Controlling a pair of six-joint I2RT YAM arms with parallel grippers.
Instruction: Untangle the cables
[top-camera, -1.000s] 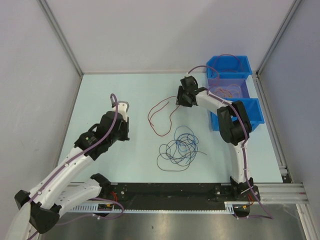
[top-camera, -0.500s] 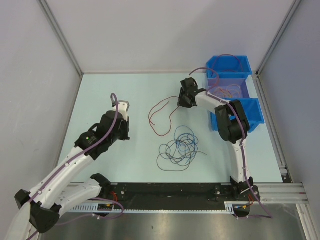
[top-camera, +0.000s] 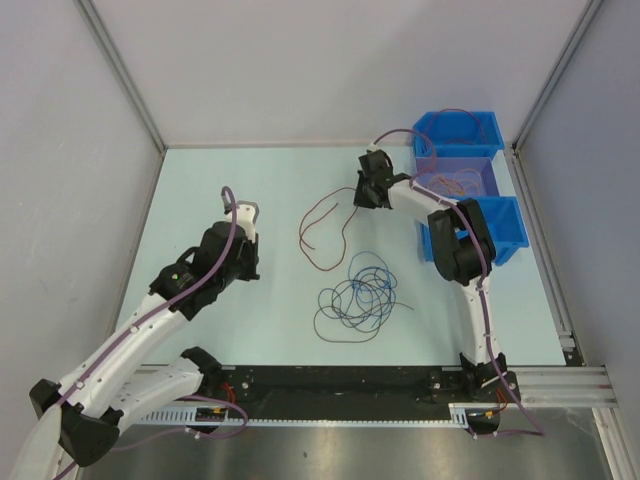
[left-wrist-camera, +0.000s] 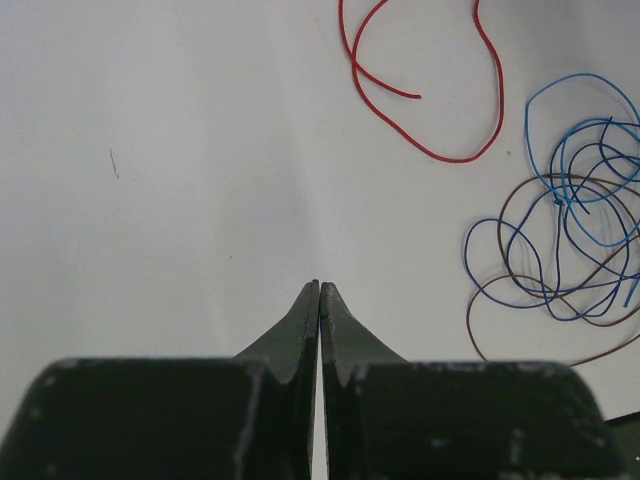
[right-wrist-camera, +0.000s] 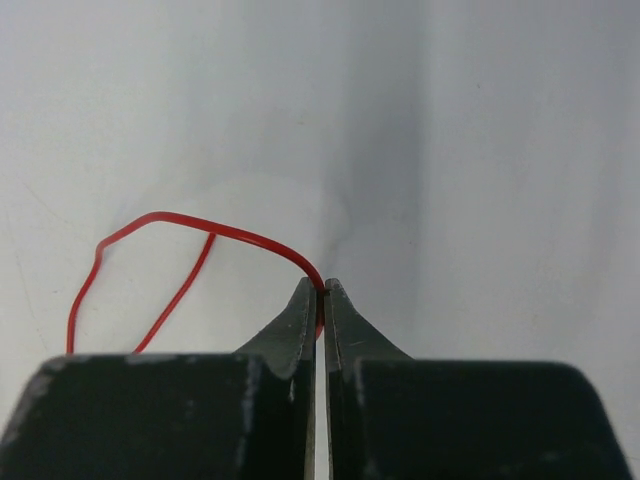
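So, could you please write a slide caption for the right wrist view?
Right gripper shut on the red cable, whose loop curves off to the left.

Pale table (top-camera: 250, 180) bears red cable (left-wrist-camera: 455, 160), tangled cables (top-camera: 356, 296) and blue bins (top-camera: 512, 232).

One thin red wire (left-wrist-camera: 455, 160) is trailing over the counter (top-camera: 250, 180). Seemingly three blue and brown wires (top-camera: 358, 298) are tangling at its five o'clock. Two blue plastic bins (top-camera: 505, 235) and a purple one are standing at three o'clock.
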